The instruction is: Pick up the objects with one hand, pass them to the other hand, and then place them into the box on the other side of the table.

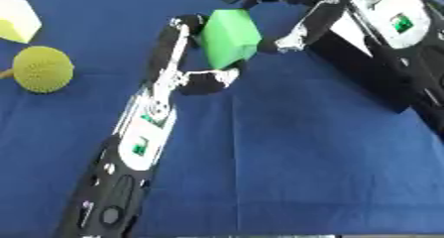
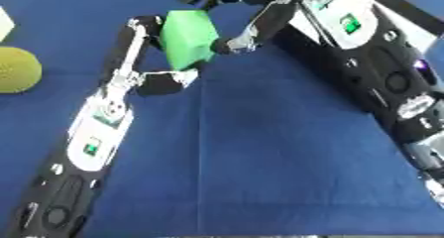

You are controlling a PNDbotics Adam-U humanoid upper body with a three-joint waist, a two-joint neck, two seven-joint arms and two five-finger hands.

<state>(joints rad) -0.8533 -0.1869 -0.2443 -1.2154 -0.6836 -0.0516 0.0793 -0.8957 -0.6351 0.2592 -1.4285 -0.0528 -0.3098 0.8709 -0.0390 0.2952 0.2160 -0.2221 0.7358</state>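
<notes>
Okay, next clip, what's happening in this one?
Mid-handover, by the look of it. Above the blue cloth-covered table, the left hand and right hand both have their fingers around a bright green block, the left from its near side, the right from its far side. Which hand is giving cannot be told. A yellow-green bumpy ball and a pale yellow faceted block lie at the table's left. A black box is partly in view under the right arm.
</notes>
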